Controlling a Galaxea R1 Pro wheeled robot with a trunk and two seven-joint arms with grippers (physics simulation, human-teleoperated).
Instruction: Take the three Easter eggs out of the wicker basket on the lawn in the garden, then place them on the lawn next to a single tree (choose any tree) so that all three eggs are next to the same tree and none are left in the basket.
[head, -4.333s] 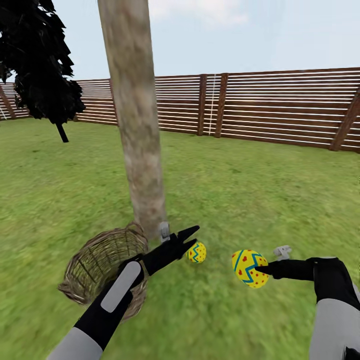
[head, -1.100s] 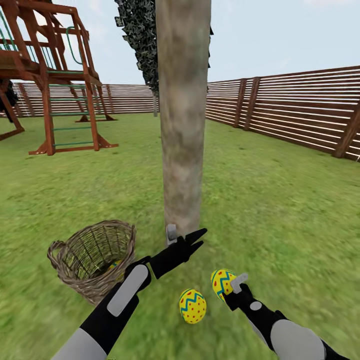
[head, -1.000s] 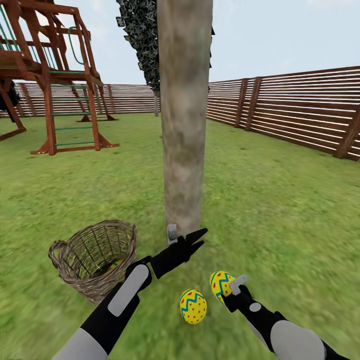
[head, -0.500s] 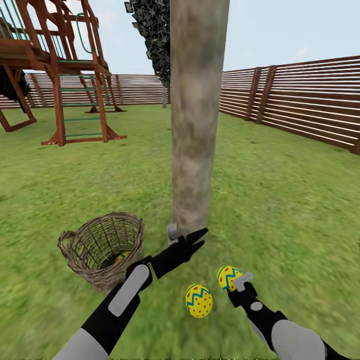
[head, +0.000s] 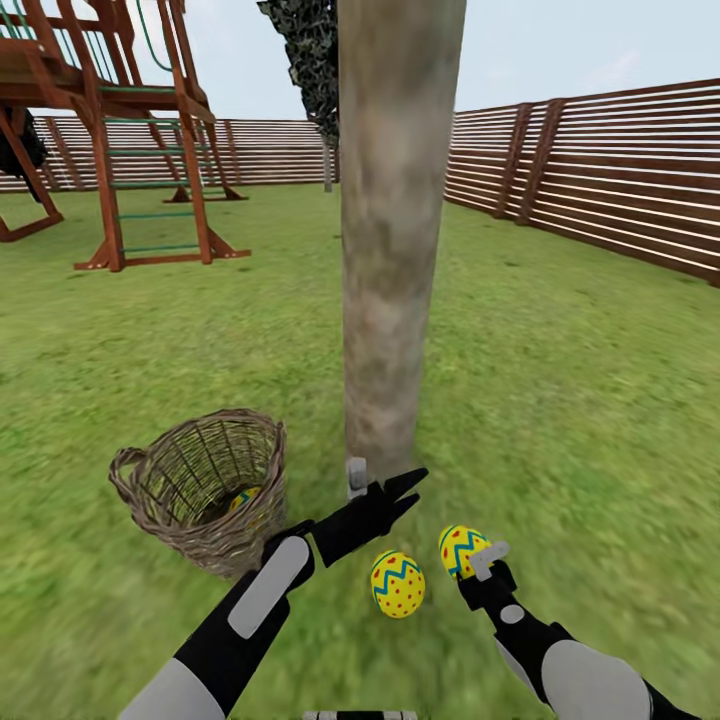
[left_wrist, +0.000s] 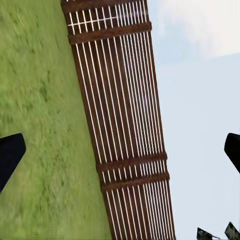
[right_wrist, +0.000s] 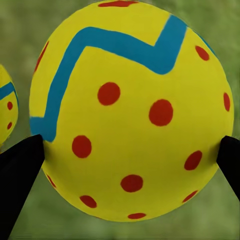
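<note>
Since a second ago only the camera crept closer, so I lower the right gripper (head: 470, 562), still clamped on its egg (head: 461, 551), gently beside the tree (head: 392, 300) before letting go, left gripper (head: 400, 492) gaping empty.

Third egg (head: 243, 497) barely peeks through the weave of the wicker basket (head: 205, 490) in the head view, just a yellow sliver, most of it masked by the wall. The tree (head: 395, 230) runs out of the top edge, its crown unseen. The play set (head: 110, 130) is chopped off at the top and left edges. The lawn (head: 600, 420) smears into blur towards the bottom. In the right wrist view the held egg (right_wrist: 131, 111) blocks nearly all behind it; a second egg (right_wrist: 7, 110) shows as a slice at the border, and the grass there is out of focus. In the left wrist view the fingers (left_wrist: 10, 156) are mere dark corners at the borders.
</note>
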